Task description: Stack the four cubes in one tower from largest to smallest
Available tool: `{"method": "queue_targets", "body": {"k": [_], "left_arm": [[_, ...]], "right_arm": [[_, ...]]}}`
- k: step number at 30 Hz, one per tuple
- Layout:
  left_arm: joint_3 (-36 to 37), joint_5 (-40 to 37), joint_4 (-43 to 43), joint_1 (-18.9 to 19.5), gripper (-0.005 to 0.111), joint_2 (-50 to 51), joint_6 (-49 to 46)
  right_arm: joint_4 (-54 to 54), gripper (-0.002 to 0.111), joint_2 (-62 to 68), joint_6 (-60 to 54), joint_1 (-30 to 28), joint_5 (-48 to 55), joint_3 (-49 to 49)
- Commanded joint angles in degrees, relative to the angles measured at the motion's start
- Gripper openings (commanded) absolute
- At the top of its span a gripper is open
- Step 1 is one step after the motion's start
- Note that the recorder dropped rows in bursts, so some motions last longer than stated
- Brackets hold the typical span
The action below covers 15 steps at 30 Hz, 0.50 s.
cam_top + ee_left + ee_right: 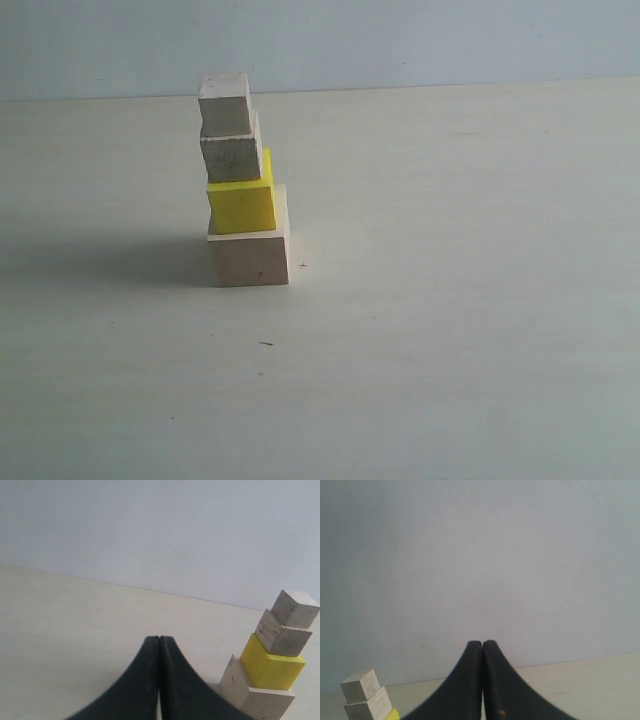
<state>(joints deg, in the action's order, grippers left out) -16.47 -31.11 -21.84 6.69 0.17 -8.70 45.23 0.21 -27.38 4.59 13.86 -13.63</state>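
Soft, even daylight; the tower (pixel 243 180) throws a faint shadow leftward across the pale desk (pixel 450 300); slightly hazy.

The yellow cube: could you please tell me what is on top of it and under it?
On the yellow cube sits the medium wood cube, with the smallest wood cube on that. Under it is the largest wood cube, on the table. The touching faces are covered.

Four-cube tower (pixel 243 190) stands upright — yellow second from bottom — slightly staggered.
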Motion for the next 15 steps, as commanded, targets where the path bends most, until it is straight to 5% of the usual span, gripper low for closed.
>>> {"method": "queue_targets", "body": {"k": [1, 8, 15], "left_arm": [[1.2, 3.2, 5.5, 0.1, 0.0, -0.2, -0.5], [13.0, 21.0, 5.9, -0.2, 0.0, -0.2, -0.3], [16.5, 21.0, 5.2, -2.4, 0.0, -0.2, -0.7]], "right_arm": [[0.2, 0.0, -0.2, 0.1, 0.1, 0.1, 0.3], [0.2, 0.0, -0.2, 0.1, 0.1, 0.1, 0.3], [0.2, 0.0, -0.2, 0.1, 0.1, 0.1, 0.3]]}}
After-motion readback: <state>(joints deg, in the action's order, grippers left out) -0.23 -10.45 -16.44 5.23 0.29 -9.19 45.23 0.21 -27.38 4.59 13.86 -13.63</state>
